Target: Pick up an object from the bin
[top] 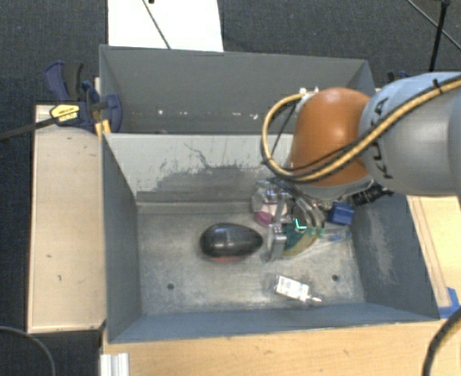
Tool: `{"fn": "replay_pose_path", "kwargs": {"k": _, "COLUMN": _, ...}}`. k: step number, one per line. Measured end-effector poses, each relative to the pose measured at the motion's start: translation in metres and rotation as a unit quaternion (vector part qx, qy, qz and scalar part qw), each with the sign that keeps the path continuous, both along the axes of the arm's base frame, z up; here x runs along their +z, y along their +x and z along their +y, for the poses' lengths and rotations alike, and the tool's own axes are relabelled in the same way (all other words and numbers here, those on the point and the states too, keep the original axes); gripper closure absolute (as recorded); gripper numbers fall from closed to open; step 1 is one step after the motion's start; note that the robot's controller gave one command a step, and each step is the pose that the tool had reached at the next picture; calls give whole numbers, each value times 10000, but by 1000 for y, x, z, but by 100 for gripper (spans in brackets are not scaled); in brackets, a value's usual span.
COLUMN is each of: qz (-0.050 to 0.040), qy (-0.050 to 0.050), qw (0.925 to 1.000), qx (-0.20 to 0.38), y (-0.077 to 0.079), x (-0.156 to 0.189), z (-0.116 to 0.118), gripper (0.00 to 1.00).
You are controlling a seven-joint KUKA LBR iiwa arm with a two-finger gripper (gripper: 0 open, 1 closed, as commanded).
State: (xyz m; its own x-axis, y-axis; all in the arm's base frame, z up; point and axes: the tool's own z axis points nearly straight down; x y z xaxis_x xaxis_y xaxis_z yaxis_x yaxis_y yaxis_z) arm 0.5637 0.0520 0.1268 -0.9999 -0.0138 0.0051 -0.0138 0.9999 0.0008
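Unsure whether my end effector [282, 236] is open, I'd pinch the probably slick, light black computer mouse [229, 241] beside it across its sides.

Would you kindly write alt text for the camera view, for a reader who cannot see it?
A robot arm with an orange wrist cover reaches from the right down into a grey metal bin, ending beside a black oval computer mouse. A small white object lies nearer the front wall.
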Motion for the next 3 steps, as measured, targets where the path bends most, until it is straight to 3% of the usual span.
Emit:
{"fn": "replay_pose_path", "kwargs": {"k": 1, "qz": 1, "qy": 3, "qw": 9995, "qx": -302, "y": 4, "x": -60, "z": 48, "gripper": 0}}
{"fn": "replay_pose_path", "kwargs": {"k": 2, "qz": -40, "qy": 10, "qw": 9994, "qx": -332, "y": 6, "x": -54, "z": 46, "gripper": 100}}
{"fn": "replay_pose_path", "kwargs": {"k": 3, "qz": -74, "qy": -1, "qw": 9984, "qx": 554, "y": -7, "x": 127, "z": 25, "gripper": 100}}
